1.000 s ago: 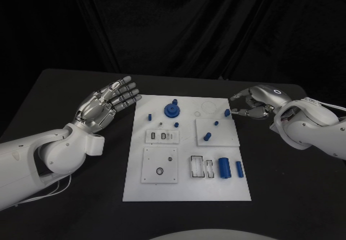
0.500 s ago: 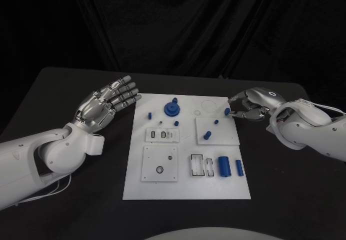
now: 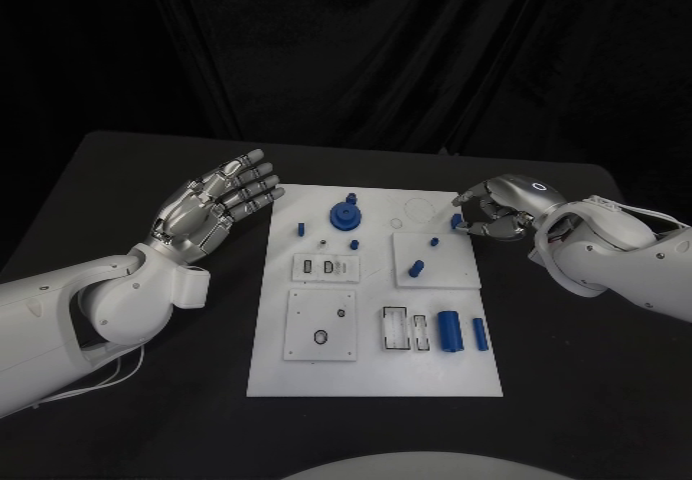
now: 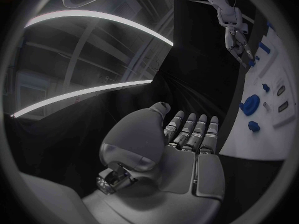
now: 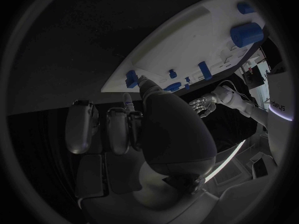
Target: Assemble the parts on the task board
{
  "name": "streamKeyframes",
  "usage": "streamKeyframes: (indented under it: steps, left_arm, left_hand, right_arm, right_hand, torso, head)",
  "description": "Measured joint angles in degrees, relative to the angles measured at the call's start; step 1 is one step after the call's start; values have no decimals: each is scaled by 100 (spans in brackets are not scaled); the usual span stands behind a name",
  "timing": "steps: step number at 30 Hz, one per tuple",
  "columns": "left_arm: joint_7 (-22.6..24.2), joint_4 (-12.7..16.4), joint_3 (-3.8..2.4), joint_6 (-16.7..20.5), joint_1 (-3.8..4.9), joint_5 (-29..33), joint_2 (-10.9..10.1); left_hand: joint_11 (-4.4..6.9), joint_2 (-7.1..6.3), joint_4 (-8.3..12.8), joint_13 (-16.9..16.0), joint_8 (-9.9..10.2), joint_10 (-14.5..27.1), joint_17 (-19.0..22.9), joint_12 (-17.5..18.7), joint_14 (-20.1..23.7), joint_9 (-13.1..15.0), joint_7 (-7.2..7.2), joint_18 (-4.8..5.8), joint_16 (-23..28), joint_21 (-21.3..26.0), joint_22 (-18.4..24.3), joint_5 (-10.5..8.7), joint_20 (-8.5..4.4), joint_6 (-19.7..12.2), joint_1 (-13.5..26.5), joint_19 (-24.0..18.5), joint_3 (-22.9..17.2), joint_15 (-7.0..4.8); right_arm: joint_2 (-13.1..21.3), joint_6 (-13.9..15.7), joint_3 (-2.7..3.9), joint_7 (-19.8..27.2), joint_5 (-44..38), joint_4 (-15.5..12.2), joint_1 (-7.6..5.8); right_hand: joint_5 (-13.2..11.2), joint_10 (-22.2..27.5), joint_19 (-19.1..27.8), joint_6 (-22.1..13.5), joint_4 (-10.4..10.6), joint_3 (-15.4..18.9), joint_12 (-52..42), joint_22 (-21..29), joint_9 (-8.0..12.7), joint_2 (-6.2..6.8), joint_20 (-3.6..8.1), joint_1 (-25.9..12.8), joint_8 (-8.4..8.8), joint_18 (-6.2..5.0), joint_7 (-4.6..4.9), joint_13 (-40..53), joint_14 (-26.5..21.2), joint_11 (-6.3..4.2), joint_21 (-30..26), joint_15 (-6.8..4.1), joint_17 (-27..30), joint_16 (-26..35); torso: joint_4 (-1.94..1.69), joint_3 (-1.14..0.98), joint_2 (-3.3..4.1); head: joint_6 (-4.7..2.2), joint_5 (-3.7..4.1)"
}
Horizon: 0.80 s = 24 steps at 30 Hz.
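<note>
The white task board point(image 3: 375, 380) lies in the middle of the black table. A small blue part point(image 3: 456, 221) stands at its far right edge. My right hand point(image 3: 493, 210) has curled its fingers in and has its thumb tip at this part point(image 5: 131, 78), with the index fingertip still apart from it. My left hand point(image 3: 216, 205) hovers open with its fingers spread, left of the board's far corner and apart from it; it holds nothing point(image 4: 187, 139). On the board there are also a blue gear point(image 3: 345, 216), two blue cylinders point(image 3: 449, 333) and several small blue pegs point(image 3: 415, 268).
White inset plates with slots sit on the board: one at the near left point(image 3: 319, 338), one at the middle point(image 3: 326, 269), one under the pegs at the right point(image 3: 454, 272). Black table surface point(image 3: 577, 380) surrounds the board on all sides.
My right hand has crept a little to the left, and its fingertips have closed in on the small blue part. The left hand has stayed where it was.
</note>
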<state>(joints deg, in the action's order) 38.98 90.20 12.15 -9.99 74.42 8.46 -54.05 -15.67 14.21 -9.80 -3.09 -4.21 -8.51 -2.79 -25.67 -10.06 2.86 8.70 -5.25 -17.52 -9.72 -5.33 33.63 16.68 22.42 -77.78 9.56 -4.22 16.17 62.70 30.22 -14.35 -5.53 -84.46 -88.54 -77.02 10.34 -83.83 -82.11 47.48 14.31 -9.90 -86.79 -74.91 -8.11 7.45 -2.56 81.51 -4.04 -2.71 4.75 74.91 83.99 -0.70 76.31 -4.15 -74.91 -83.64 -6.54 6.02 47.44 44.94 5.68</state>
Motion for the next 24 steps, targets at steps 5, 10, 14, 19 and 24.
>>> streamKeyframes:
  steps: [5,10,14,19,24]
  left_arm:
    - [0,12,0,-11,-3,0,-6]
    - [0,27,0,-19,-9,0,-11]
    - [0,28,0,-28,-13,0,-11]
    - [0,24,0,-41,-16,0,-6]
    - [0,15,0,-55,-23,0,2]
  left_hand:
    - [0,0,17,0,0,0,0,0,0,3,0,0,0,0,0,0,0,0,0,0,-17,0]
    - [0,0,17,0,0,0,0,0,0,5,0,0,0,0,0,0,0,0,0,0,-17,0]
    - [0,0,1,0,0,0,0,0,0,5,0,0,0,0,0,0,0,0,0,0,-32,0]
    - [0,0,1,1,0,0,1,0,0,4,0,0,0,0,1,0,0,0,0,0,-32,0]
    - [0,0,1,1,0,0,1,0,0,4,0,0,0,0,9,0,0,0,0,0,-32,0]
  right_arm:
    - [-46,-71,0,-38,0,50,3]
    - [-80,-140,0,-71,1,86,16]
    - [-100,-183,0,-93,1,106,22]
    - [-126,-214,0,-113,2,122,25]
    - [-155,-234,1,-131,2,149,25]
  right_hand:
    - [28,0,52,-44,0,0,22,0,13,1,-11,47,0,-91,2,0,0,0,-66,0,0,66]
    - [28,0,51,-44,0,0,21,0,20,-6,-11,85,0,-91,2,0,0,0,-88,0,0,66]
    - [28,-20,51,33,0,0,21,0,3,-30,-11,136,-19,-89,50,0,0,20,-88,0,0,88]
    - [28,-20,72,117,0,0,21,0,-37,-30,-31,137,-62,-89,67,0,-5,20,-116,37,0,88]
    - [28,-4,72,195,0,0,21,0,-65,-30,-31,136,-107,-89,74,0,-5,46,-139,37,0,110]
  torso:
    - [4,-2,2]
    - [5,-2,3]
    - [5,-2,2]
    - [5,-1,0]
    - [5,1,-3]
  head:
    - [5,-13]
    - [19,-18]
    - [23,-18]
    - [35,-21]
    - [52,-32]
